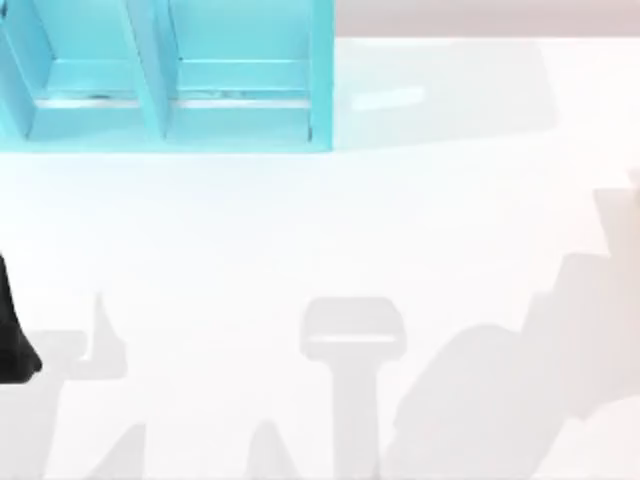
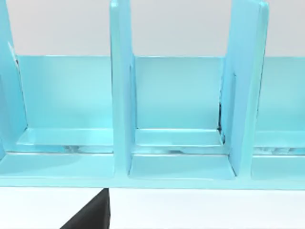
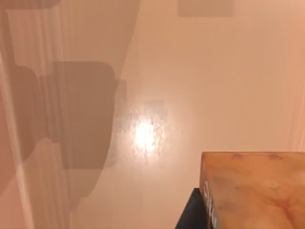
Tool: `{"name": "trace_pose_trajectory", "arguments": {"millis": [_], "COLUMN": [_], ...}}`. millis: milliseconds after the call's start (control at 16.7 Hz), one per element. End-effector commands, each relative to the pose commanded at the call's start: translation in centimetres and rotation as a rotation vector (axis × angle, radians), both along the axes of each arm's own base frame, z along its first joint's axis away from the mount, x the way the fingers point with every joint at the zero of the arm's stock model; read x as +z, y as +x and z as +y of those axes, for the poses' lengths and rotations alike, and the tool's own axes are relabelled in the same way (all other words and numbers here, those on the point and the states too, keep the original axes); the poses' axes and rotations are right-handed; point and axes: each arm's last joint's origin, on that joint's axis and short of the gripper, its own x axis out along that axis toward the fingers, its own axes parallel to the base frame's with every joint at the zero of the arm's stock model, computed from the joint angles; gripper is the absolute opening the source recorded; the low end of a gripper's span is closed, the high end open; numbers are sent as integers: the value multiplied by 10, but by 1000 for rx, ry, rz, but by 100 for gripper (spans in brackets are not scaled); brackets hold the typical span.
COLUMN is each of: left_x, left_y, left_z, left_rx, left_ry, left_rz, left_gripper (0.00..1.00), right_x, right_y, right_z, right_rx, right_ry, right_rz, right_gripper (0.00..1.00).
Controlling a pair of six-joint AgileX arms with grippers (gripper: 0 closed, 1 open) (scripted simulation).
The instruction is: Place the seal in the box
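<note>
Your seal, a rigid tan-topped speckled block [image 3: 252,191], sits close under the right wrist camera (finger state: I cannot tell). It looks light and stiff; grip its flat sides before heading for the turquoise compartmented box [image 1: 170,90].

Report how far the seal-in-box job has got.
Done: nothing is in the box yet; its compartments in the left wrist view hold no seal. In hand: the seal sits close up at the right gripper, apparently carried, with bare table beneath it. Left to do: bring it over a compartment and release it. The left arm is at the table's left edge.
</note>
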Motion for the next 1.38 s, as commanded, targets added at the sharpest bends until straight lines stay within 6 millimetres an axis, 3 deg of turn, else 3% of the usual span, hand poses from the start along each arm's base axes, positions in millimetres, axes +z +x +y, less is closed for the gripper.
{"name": "trace_pose_trajectory", "arguments": {"millis": [240, 540, 1320, 1380], "left_x": [0, 0, 0, 0], "left_y": [0, 0, 0, 0], "left_z": [0, 0, 0, 0], "left_rx": [0, 0, 0, 0], "left_ry": [0, 0, 0, 0], "left_rz": [0, 0, 0, 0], "left_gripper": [100, 100, 100, 100], "right_x": [-35, -38, -38, -38], "right_y": [-2, -2, -2, -2], "right_z": [1, 1, 1, 1], "right_rx": [4, 4, 4, 4], "right_ry": [3, 3, 3, 3], "right_rz": [4, 5, 5, 5], "right_gripper": [0, 0, 98, 100]}}
